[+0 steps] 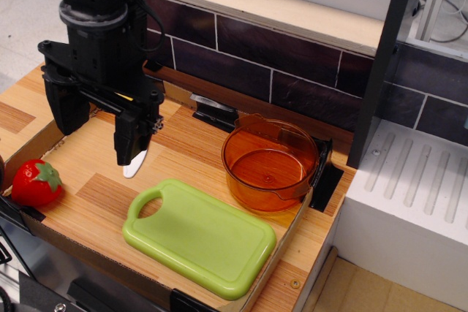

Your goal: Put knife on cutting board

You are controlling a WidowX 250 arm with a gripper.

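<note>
My gripper (99, 126) hangs over the left part of the wooden tray, its two black fingers standing wide apart. The knife (137, 167) shows only as a white rounded blade tip sticking out below the right finger (130, 140). A thin yellow streak higher up by the fingers may be its handle; the rest is hidden behind the gripper. I cannot tell if the knife touches the finger or lies on the wood behind it. The light green cutting board (201, 235) lies flat at the front, handle hole to the left, just right of and below the blade tip.
An orange transparent pot (269, 162) stands right behind the board. A red toy strawberry (35, 182) lies at the tray's left edge. A dark tiled wall runs along the back, and a white block with a dark post stands on the right.
</note>
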